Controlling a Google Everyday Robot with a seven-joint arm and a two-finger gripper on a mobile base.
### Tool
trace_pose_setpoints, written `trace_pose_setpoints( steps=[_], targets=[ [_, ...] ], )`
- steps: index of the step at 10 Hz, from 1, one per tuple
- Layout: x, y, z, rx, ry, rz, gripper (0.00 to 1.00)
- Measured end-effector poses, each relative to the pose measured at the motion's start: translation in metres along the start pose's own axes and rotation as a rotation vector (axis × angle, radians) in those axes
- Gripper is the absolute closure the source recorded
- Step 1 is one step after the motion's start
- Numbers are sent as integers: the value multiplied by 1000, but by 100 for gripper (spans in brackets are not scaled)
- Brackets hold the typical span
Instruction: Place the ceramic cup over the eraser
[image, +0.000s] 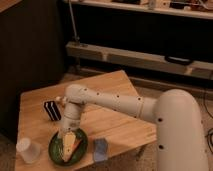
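Note:
The ceramic cup (28, 150) is a small whitish tumbler standing upright near the front left corner of the wooden table (105, 87). The eraser (51, 110) is a small black block with thin white stripes, standing at the table's left side, behind and to the right of the cup. My white arm reaches across the table from the right. The gripper (66, 136) hangs down over the green plate (80, 150), to the right of the cup and in front of the eraser. It is apart from the cup.
The green plate holds a yellowish wedge (70, 144). A blue square pad (100, 149) lies by the front edge, right of the plate. A dark shelf unit (145, 60) stands behind the table. The table's front and left edges are close to the cup.

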Motion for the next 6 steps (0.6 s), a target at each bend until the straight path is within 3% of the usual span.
trace_pose_setpoints(
  steps=[6],
  targets=[
    [0, 0, 0, 0, 0, 0, 20]
  ],
)
